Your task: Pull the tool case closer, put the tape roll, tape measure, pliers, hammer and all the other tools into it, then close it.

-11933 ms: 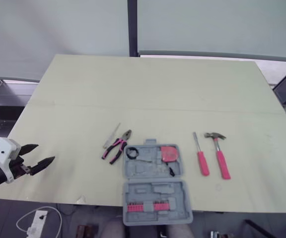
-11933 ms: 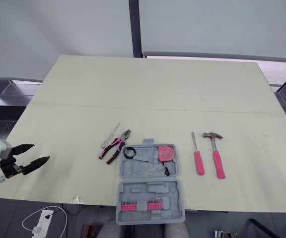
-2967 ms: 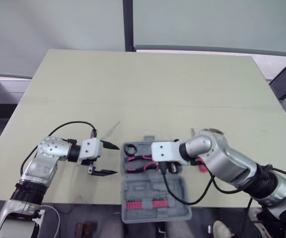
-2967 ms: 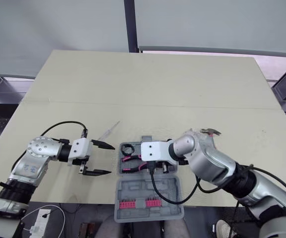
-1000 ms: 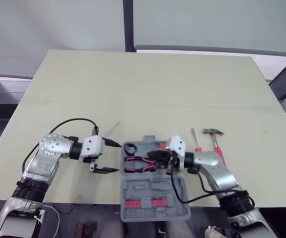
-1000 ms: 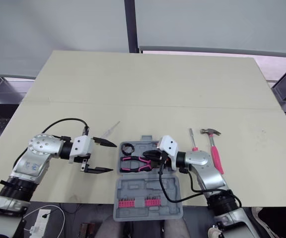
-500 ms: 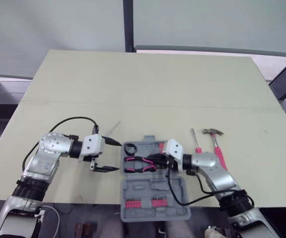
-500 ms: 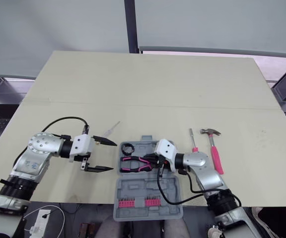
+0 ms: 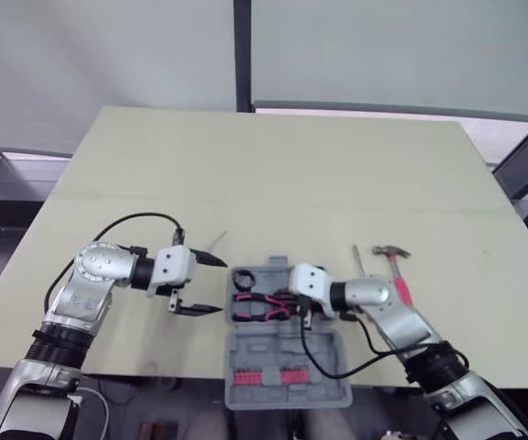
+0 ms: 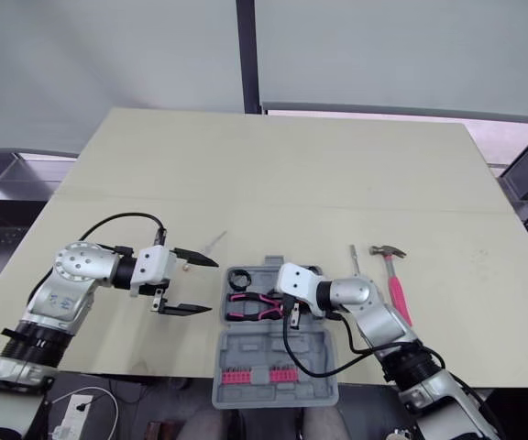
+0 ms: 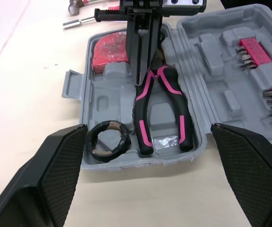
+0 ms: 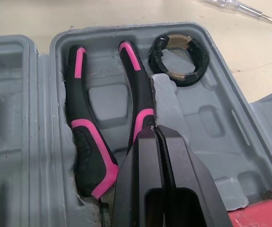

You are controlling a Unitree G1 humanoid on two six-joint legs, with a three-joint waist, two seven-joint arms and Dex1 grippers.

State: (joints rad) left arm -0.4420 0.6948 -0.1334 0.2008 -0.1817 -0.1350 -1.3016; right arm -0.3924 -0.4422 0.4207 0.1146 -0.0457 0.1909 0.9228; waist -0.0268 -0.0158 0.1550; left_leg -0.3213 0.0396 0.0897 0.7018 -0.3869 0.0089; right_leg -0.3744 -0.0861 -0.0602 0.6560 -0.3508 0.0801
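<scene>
1. The case (image 9: 287,353) was found open at the near edge of the worktop (image 10: 337,183), in the middle between the two arms. The pulling-closer step was judged done.
2. Three tools were seen in the far half of the case. The tape roll (image 11: 108,140) was seated at the left end, the pliers (image 11: 143,118) were laid in the slot beside it, and the red tape measure (image 11: 110,49) was set at the right end.
3. The right gripper (image 12: 154,130) was held over that half with its fingers pressed together and nothing caught between them. Its tips were set at the inner handle of the pliers, apparently touching it. This was judged to be a press to seat the pliers.
4. The left gripper (image 10: 211,286) was held wide open and empty, just left of the case.
5. Three tools were left to be stowed. The hammer (image 10: 394,289) and the screwdriver (image 10: 352,255) were lying side by side on the worktop just right of the case. A thin clear tool (image 10: 214,242) was lying on the worktop just beyond the case's far left corner, near the left gripper.
6. The lid was not yet closed. The task was judged about half done, with three tools and the closing left to do.
</scene>
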